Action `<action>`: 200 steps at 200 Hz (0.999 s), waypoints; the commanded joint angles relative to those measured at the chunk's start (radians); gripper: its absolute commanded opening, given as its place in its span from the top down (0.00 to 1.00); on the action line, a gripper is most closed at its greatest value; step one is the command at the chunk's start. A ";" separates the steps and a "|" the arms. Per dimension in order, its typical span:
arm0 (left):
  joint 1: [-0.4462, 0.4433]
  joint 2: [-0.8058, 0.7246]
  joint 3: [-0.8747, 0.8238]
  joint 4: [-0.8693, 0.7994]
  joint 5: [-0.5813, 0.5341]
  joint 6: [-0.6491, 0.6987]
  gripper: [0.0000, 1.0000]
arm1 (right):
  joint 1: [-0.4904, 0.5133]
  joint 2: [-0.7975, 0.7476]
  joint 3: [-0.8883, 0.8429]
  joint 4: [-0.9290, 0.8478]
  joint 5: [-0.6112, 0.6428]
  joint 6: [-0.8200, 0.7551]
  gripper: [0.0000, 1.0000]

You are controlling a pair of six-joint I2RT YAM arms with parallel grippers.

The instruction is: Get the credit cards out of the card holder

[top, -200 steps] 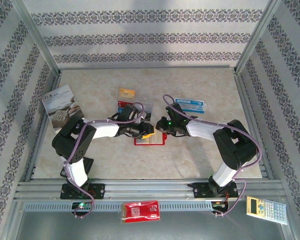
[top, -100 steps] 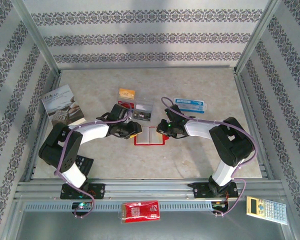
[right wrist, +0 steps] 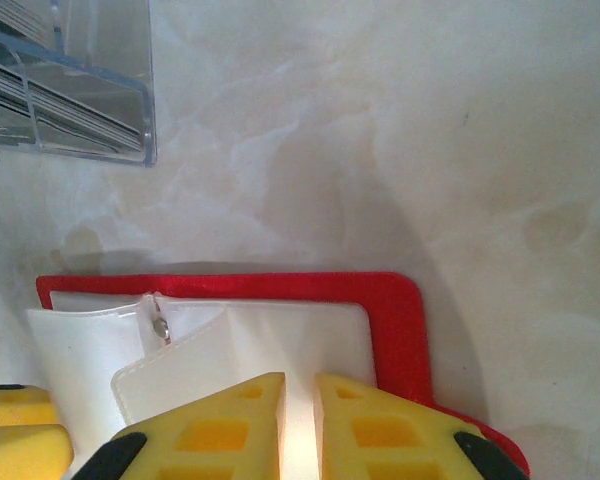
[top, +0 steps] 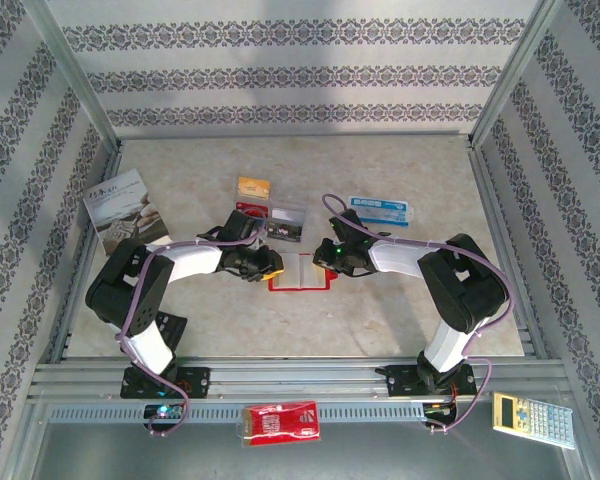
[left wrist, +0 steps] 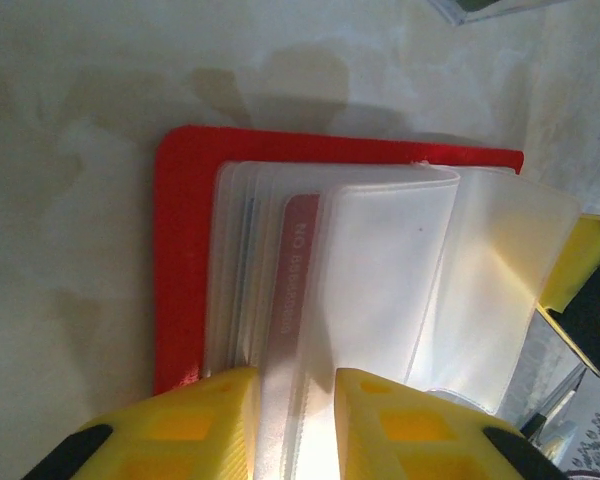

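The card holder lies open near the middle of the tabletop, red cover down and pale clear pockets fanned upward. The left tool sits at its 9 o'clock edge. Its yellow fingers are drawn in to a narrow gap around a lifted bunch of pocket leaves. The right tool meets the holder at about 2 o'clock, its fingers almost together, pinching one pale leaf. Through a pocket in the left wrist view shows what may be a card with a pinkish lettered strip, too blurred to be sure. An orange-yellow card sits behind a red one at 11 o'clock from the holder, well apart. A clear case sits at 12 o'clock, near it.
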 commanded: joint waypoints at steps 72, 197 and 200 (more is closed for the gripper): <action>-0.032 0.022 0.052 0.039 0.090 0.025 0.79 | 0.006 0.021 0.010 -0.041 0.027 -0.017 0.83; -0.088 0.081 0.116 0.219 0.185 -0.067 0.67 | -0.043 -0.125 -0.020 -0.037 0.031 -0.010 0.81; -0.090 0.087 0.122 0.219 0.185 -0.067 0.66 | -0.047 -0.134 -0.022 -0.037 0.031 -0.008 0.81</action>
